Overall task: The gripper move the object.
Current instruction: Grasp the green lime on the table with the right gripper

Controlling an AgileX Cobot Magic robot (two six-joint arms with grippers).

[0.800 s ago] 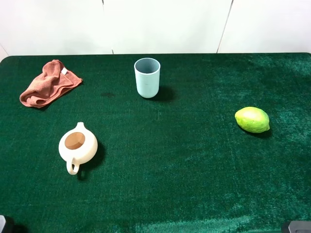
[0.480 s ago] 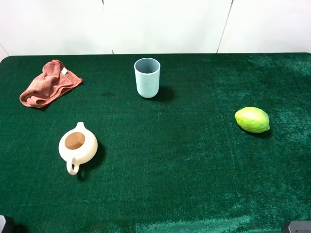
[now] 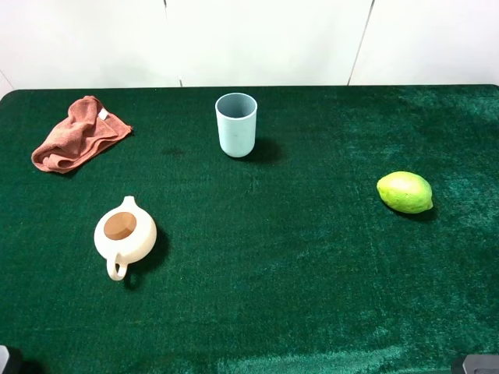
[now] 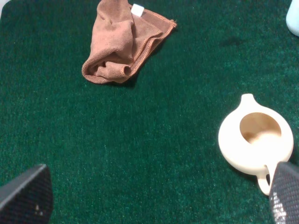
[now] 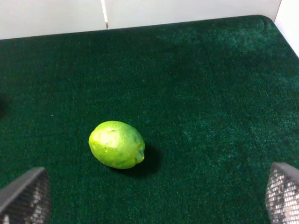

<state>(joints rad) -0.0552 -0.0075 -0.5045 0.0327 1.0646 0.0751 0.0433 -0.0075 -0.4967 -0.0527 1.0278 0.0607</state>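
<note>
Dark green felt table bearing four items, all well apart: a crumpled reddish-brown cloth at far left; an upright light blue cup at far centre; a lidless cream teapot at near left; a yellow-green fruit at right.

You are looking at a table wearing plush green pile that is catching light in streaks. The towel is showing soft woven cloth, the cup matt plastic, the teapot smooth cream glaze, the fruit finely dimpled, faintly shiny skin.
</note>
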